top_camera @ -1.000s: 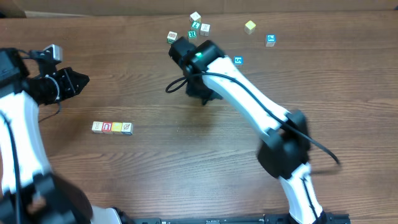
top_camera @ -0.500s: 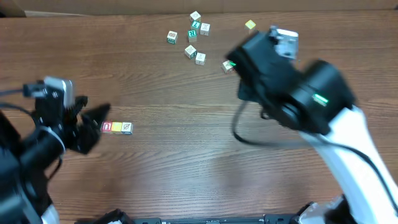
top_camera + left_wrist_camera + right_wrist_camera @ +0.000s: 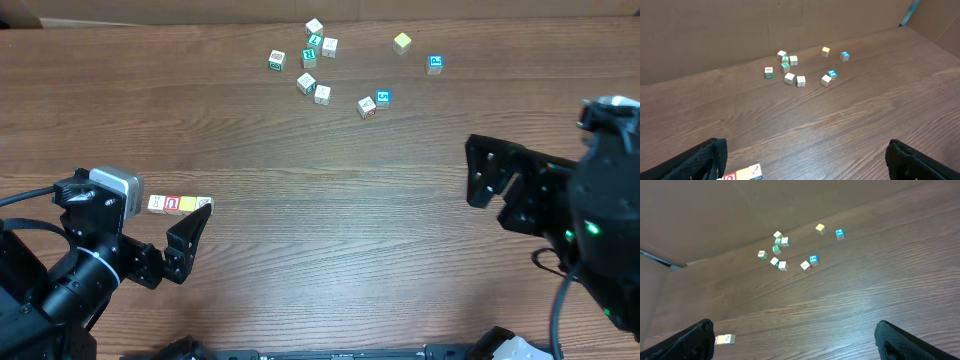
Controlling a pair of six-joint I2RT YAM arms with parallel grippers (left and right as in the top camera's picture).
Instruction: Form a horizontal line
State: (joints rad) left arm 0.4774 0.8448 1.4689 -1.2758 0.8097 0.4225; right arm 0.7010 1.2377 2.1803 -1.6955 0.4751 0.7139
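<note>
The left gripper (image 3: pixel 805 162) hangs spread wide and empty at the lower left of the overhead view, with one finger just beside the short row of blocks (image 3: pixel 180 204) at left centre. The right gripper (image 3: pixel 795 340), also spread and empty, sits at the right edge. The loose blocks (image 3: pixel 320 70) lie scattered at top centre, well apart from the row. The next step is probably drawing the right gripper back to rest. For any later fetch, the red-marked block (image 3: pixel 367 107) is nearest, but the blue block (image 3: pixel 382 97) crowds it, so come straight down square to its faces. Then set it flush against the row's right end, on the same axis, without nudging the others.
</note>
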